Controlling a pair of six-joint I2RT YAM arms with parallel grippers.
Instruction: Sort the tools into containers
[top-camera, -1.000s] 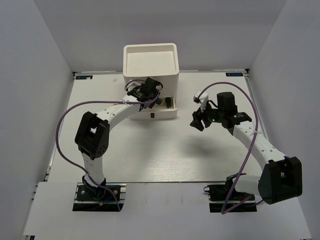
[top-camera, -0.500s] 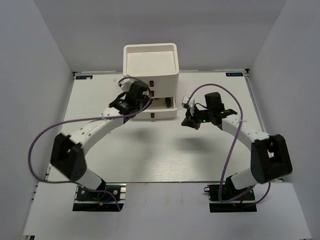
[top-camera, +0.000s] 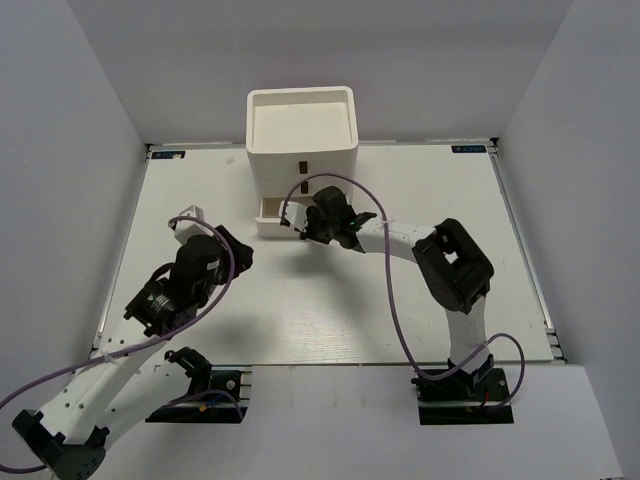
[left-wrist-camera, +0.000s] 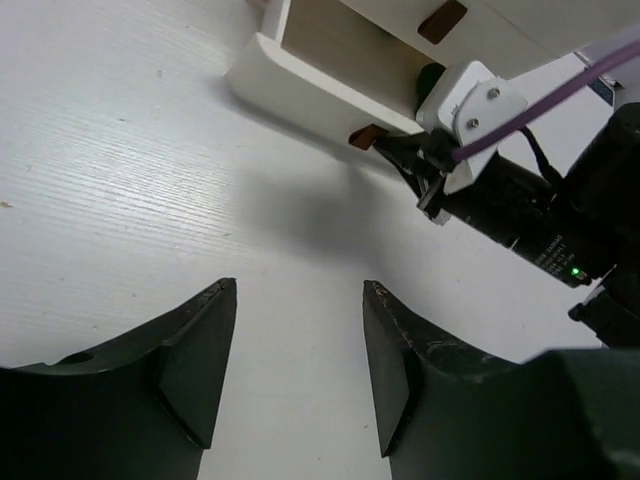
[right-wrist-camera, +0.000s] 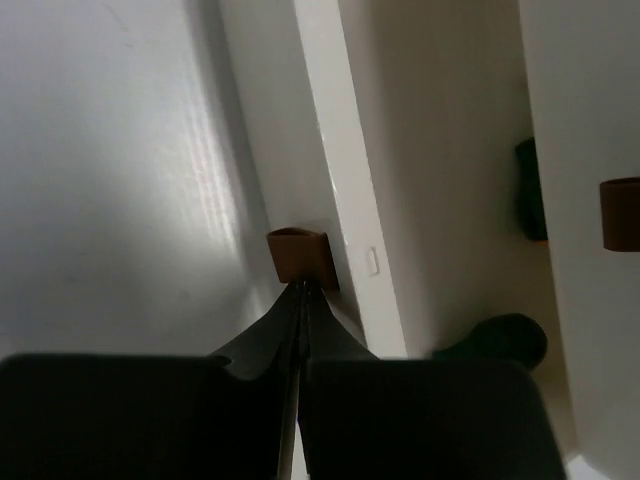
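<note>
White organizer (top-camera: 272, 165), lower drawer (top-camera: 270, 220) out, dark green handles (right-wrist-camera: 505, 342) inside

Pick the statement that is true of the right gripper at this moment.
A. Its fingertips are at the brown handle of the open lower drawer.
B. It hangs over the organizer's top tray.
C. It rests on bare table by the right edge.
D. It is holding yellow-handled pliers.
A: in the right wrist view the right gripper has its fingertips together just below the brown handle on the front of the open lower drawer.
</note>
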